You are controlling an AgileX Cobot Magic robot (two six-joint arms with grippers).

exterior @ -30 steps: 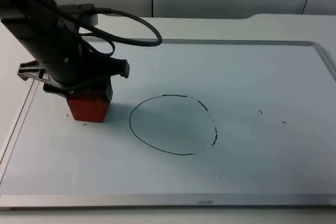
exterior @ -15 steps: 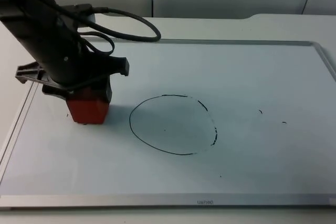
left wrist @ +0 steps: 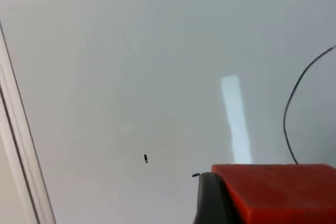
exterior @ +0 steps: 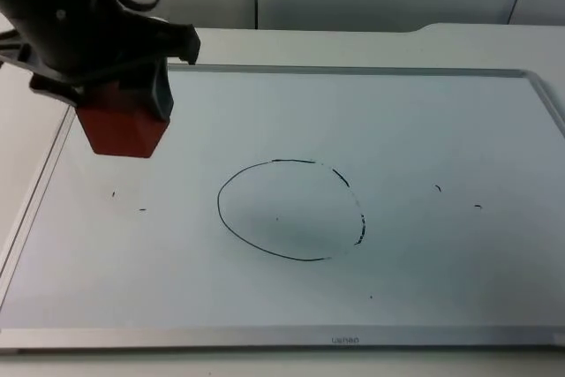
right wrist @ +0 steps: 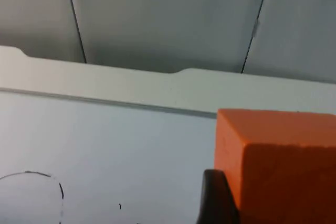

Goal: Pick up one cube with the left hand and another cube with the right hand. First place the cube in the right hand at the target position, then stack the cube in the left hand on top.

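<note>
both grippers grip cubes: left gripper (exterior: 119, 116) red cube (exterior: 121, 130), right gripper (right wrist: 220, 203) orange cube (right wrist: 278, 161)

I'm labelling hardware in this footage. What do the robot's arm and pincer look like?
The left arm is matte black and blocky, with small screws, and widens into a black bracket with side tabs above the left pincer. The pincer fingertips are black, rounded and smooth in both wrist views.

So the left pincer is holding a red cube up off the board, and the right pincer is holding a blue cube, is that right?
Not quite. The left pincer does hold the red cube above the board, but the cube in the right pincer is orange, not blue, as the right wrist view shows.
</note>
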